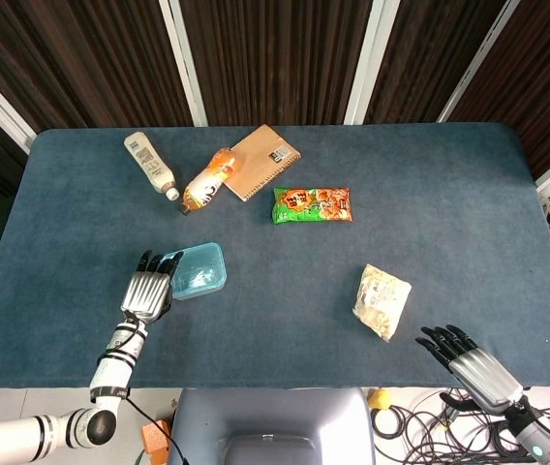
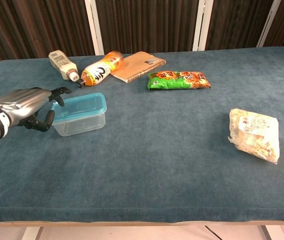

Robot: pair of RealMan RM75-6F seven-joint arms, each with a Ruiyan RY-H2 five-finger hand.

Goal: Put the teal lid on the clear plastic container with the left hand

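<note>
The clear plastic container stands on the table's left part, and the teal lid lies on top of it, covering its mouth. The head view shows the lid from above. My left hand is just left of the container, fingers apart; its fingertips reach the lid's left edge and the thumb curls beside the container's end wall. It holds nothing. In the head view the left hand lies against the container's near-left side. My right hand hangs off the table's front right edge, fingers spread and empty.
At the back left lie a white bottle, an orange bottle and a brown notebook. A green snack bag is mid-table, and a pale snack bag lies front right. The blue table is bare between them.
</note>
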